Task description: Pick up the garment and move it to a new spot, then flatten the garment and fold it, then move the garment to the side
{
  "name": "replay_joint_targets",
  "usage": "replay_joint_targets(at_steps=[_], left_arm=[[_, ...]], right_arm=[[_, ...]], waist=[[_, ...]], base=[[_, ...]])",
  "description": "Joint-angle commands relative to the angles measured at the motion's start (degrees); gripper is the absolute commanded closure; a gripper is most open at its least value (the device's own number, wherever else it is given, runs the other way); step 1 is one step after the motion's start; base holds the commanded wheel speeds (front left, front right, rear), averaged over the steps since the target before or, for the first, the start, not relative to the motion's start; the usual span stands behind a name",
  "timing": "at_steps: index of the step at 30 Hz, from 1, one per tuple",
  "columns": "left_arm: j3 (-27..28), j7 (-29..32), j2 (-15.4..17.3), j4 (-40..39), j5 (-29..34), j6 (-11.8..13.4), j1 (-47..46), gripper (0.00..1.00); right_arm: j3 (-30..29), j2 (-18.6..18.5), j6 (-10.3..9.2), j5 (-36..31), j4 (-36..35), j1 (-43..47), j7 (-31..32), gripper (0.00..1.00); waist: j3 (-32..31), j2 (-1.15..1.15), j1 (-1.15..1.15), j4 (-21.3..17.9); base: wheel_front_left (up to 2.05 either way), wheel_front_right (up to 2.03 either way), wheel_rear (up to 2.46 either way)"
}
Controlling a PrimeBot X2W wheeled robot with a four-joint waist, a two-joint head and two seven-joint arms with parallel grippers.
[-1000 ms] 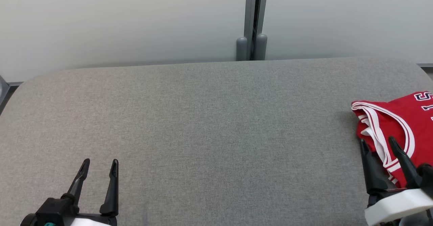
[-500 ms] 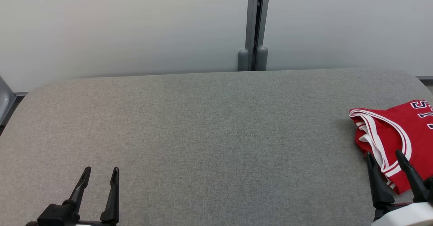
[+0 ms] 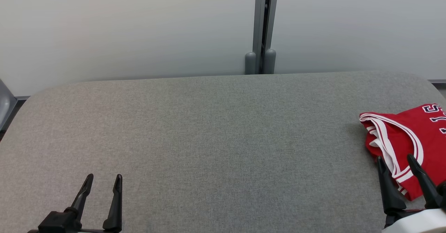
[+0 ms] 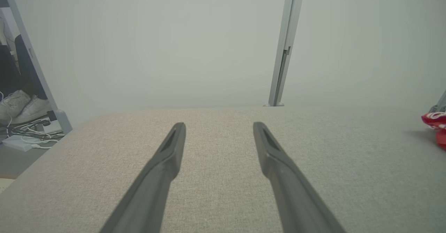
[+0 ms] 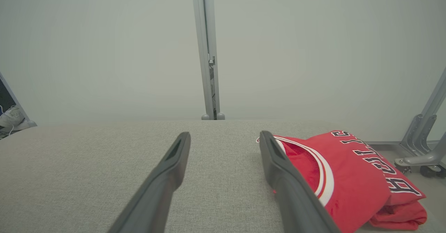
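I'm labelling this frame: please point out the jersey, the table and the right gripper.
jersey (image 5: 352, 186), right wrist view, on its red front fabric.
table (image 3: 209, 138), head view, on its bare grey top.
right gripper (image 3: 395, 157), head view, midway between its fingertips.

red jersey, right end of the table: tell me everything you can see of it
The red jersey is a sports top in smooth, slightly shiny fabric, with white-and-red striped trim round an opening and dark, white-edged lettering across it. It lies folded into a compact bundle, layers stacked, at the right end of the grey fabric table, near its edge. The open right gripper sits at its near side; whether a finger touches it cannot be told.
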Motion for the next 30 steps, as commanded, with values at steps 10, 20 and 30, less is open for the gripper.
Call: replay_joint_targets(at_steps=[10, 20, 30], left_arm=[[-0.14, -0.15, 0.94, 0.44, -0.59, 0.40, -0.70, 0.00], [-0.49, 0.13, 1.04, 0.56, -0.69, 0.86, -1.31, 0.00], [-1.27, -0.11, -0.49, 2.47, -5.40, 0.35, -0.63, 1.00]], right_arm=[[-0.04, 0.14, 0.02, 0.37, 0.00, 0.50, 0.04, 0.00], [0.02, 0.22, 0.02, 0.24, -0.20, 0.75, 0.12, 0.00], [-1.35, 0.70, 0.00, 4.93, 4.27, -1.94, 1.64, 1.00]], waist=[[0.14, 0.00, 0.00, -0.07], [0.13, 0.00, 0.00, -0.08], [0.21, 0.00, 0.00, -0.15]], base=[[0.00, 0.00, 0.00], [0.00, 0.00, 0.00], [0.00, 0.00, 0.00]])
